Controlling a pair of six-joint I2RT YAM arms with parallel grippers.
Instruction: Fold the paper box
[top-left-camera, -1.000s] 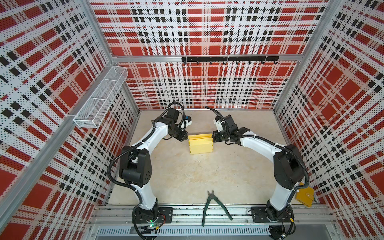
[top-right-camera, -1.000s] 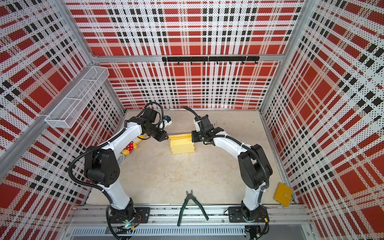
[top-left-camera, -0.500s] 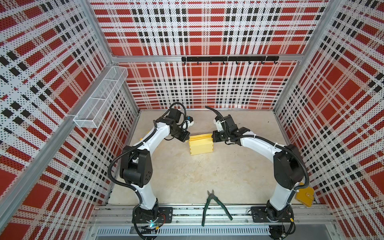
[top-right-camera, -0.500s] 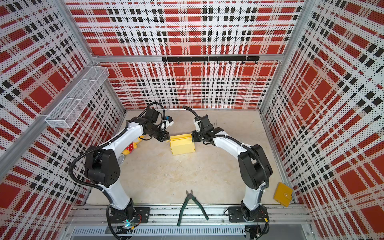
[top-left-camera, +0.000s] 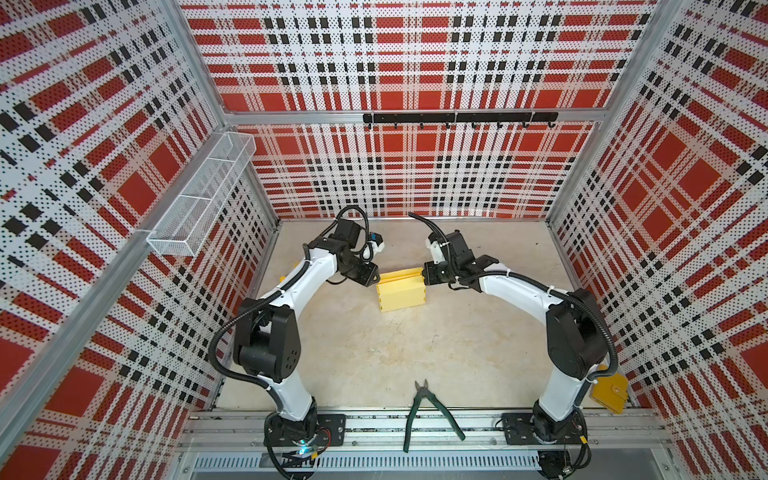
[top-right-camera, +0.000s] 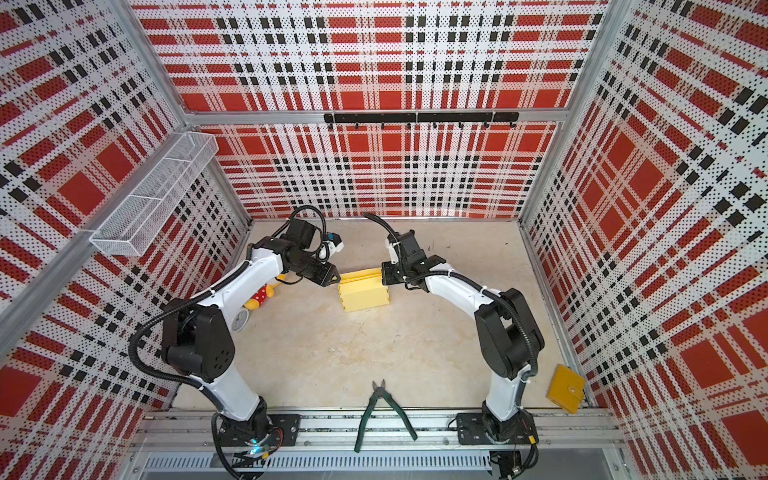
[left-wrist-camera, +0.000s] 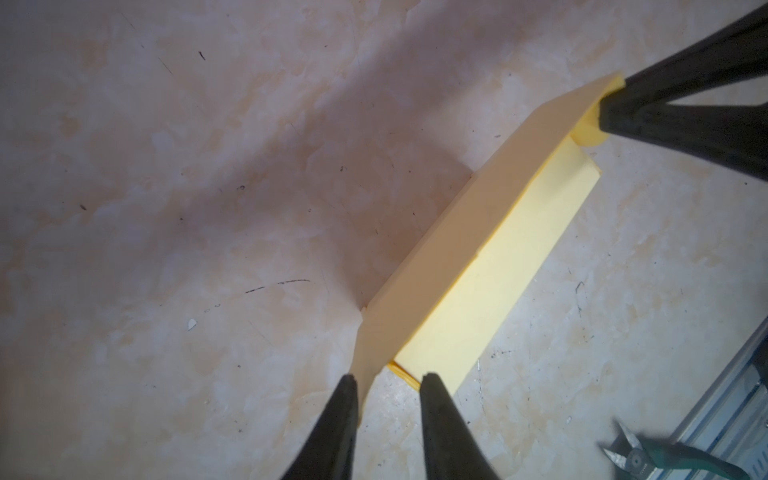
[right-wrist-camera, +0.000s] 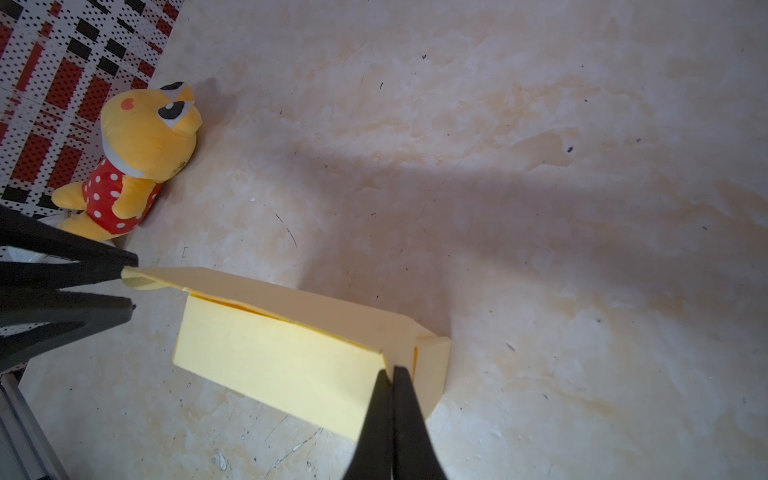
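One paper box (top-left-camera: 401, 293), one plush toy (right-wrist-camera: 137, 162), one pair of pliers (top-left-camera: 428, 409), one wallet (top-right-camera: 566, 388), one basket (top-left-camera: 199, 208)

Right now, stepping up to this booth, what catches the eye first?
The loud red plaid walls all round. Then the pale yellow paper box mid-table, its lid flap pinched at one end by the right gripper, while the left gripper stands open at the other end. Green pliers lie at the front edge.

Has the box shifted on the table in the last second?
No. In a top view the box sits at the same spot relative to the pliers as before.
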